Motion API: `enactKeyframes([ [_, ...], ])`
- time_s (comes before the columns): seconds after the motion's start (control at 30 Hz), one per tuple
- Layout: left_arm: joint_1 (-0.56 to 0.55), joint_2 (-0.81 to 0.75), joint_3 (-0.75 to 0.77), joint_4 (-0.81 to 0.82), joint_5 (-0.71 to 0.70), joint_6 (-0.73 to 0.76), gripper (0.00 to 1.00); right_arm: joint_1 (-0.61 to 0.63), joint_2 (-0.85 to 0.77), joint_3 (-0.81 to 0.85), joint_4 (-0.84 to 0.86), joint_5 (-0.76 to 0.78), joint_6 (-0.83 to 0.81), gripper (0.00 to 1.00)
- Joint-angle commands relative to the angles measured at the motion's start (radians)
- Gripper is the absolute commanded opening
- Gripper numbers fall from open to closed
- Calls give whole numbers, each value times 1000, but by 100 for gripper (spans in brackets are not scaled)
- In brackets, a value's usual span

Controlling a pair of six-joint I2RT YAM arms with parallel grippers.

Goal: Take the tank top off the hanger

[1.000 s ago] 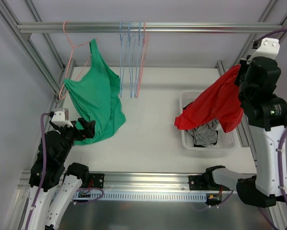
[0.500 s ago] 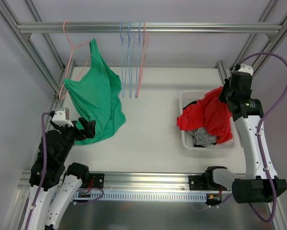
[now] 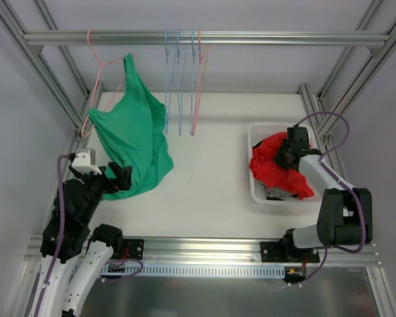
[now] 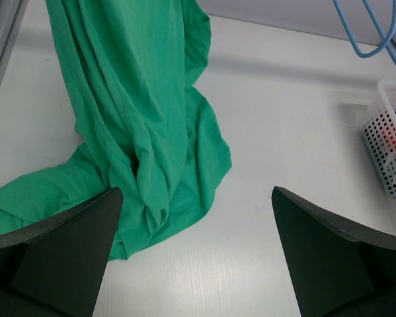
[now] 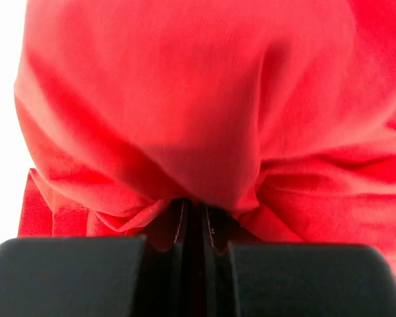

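- My left gripper (image 4: 194, 267) stands wide open and holds nothing. The green tank top (image 4: 138, 132) hangs just ahead of the jaws, nearer the left finger, with its hem pooled on the table (image 4: 283, 132).
- It is still on the pink hanger (image 3: 94, 58). A low pinch might catch only 1 layer of hem, leaving the strap hooked or sliding the hanger along the rail (image 3: 250, 37).
- My right gripper (image 5: 198, 218) is clamped on a red garment (image 5: 184, 99) in the basket (image 3: 267, 125). Lifting without releasing would haul it out.
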Motion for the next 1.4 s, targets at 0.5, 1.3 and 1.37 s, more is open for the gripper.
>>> enactKeyframes([
  [0.5, 11, 460, 698, -220, 7, -18, 99, 49, -221, 187, -237, 126, -91, 76],
  [1.3, 457, 1231, 1318, -261, 519, 197, 96, 50, -755, 201, -324, -662, -192, 100],
  [1.37, 477, 1263, 1301, -261, 605, 186, 77, 52, -764, 191, -323, -673, -192, 99],
])
